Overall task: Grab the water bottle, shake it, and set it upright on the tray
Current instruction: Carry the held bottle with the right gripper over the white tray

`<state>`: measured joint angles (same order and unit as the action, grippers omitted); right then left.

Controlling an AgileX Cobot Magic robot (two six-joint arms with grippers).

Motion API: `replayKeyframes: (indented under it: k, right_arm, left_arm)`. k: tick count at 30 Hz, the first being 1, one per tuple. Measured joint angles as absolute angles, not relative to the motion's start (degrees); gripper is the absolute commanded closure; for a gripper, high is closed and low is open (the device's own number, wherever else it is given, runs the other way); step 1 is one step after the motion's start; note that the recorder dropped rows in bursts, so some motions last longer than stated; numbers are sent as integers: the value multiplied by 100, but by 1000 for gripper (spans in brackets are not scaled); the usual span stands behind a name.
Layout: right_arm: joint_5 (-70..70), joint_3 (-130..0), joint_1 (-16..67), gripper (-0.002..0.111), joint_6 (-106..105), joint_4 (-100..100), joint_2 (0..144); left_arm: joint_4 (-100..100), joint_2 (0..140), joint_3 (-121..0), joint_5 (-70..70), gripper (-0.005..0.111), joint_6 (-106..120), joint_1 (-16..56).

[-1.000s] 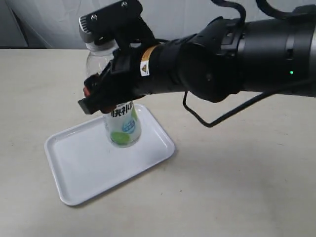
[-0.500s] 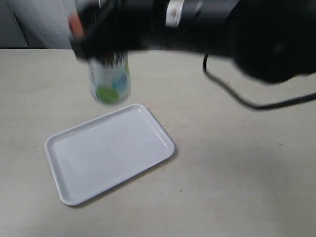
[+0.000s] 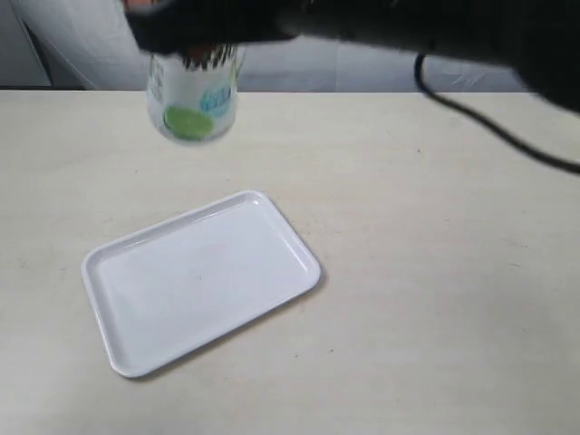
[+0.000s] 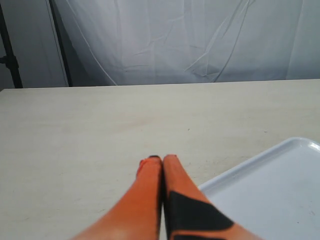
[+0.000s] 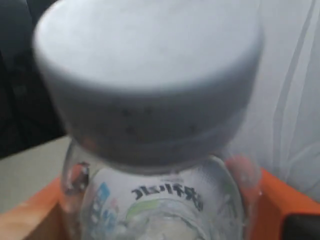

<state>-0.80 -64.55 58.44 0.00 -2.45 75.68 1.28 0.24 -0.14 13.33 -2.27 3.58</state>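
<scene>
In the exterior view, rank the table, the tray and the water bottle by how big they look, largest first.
1. table, filling most of the frame.
2. tray, clearly smaller.
3. water bottle, smallest; held up off the table with its top hidden, so its true size is unsure.

Exterior high; left-wrist low — shared tray (image 3: pixel 181 290)

Right fingers (image 5: pixel 278 196) clamp the water bottle (image 3: pixel 192 101) aloft; left fingers (image 4: pixel 149 176) pressed together.
</scene>
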Motion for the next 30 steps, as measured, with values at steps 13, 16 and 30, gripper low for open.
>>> replayKeyframes:
  k: [13,16,30]
  right_arm:
    - [-355,-5654,5867,109,0,0,8787]
    - [-381,-5641,5965,109,0,154,8996]
    - [337,-5641,4875,109,301,716,8741]
  left_arm:
    - [128,24,-14,1333,106,-227,358]
    - [128,24,-14,1333,106,-227,358]
    - [128,24,-14,1333,106,-227,358]
